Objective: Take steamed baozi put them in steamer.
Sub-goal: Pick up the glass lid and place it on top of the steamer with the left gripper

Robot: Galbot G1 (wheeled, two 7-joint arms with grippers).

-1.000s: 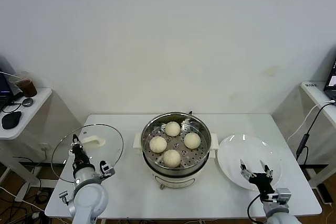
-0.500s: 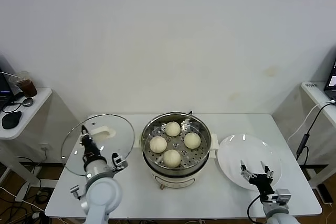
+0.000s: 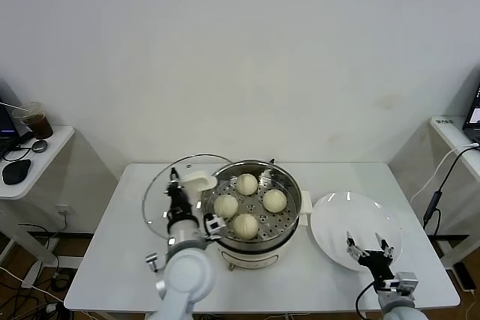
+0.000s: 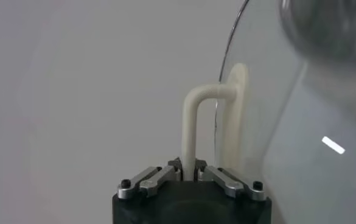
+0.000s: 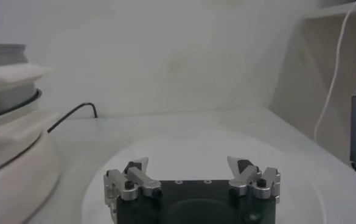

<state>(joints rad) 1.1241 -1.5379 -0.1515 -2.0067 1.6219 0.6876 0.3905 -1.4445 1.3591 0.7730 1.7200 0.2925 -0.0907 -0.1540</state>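
The steamer [image 3: 291, 187] stands mid-table, and several pale baozi [image 3: 247, 183] lie on its perforated tray. My left gripper [image 3: 176, 194] is shut on the white handle [image 3: 197, 182] of the glass lid [image 3: 161, 200]. It holds the lid tilted in the air at the steamer's left rim. In the left wrist view the jaws [image 4: 189, 173] pinch the handle [image 4: 193, 122], with the lid's glass [image 4: 299, 152] beside it. My right gripper [image 3: 368, 249] hangs open and empty over the white plate [image 3: 349, 211]. The right wrist view shows this gripper [image 5: 190, 167] above the plate [image 5: 190, 143], with the steamer [image 5: 10, 122] off to one side.
A side table at the far left holds a cup [image 3: 37, 121] and a dark mouse [image 3: 15, 171]. Another side table [image 3: 450, 129] with hanging cables stands at the far right. The wall runs close behind the white table [image 3: 127, 260].
My left gripper has carried the glass lid from the table's left side rightward to the steamer's left rim. The right arm has stayed put.
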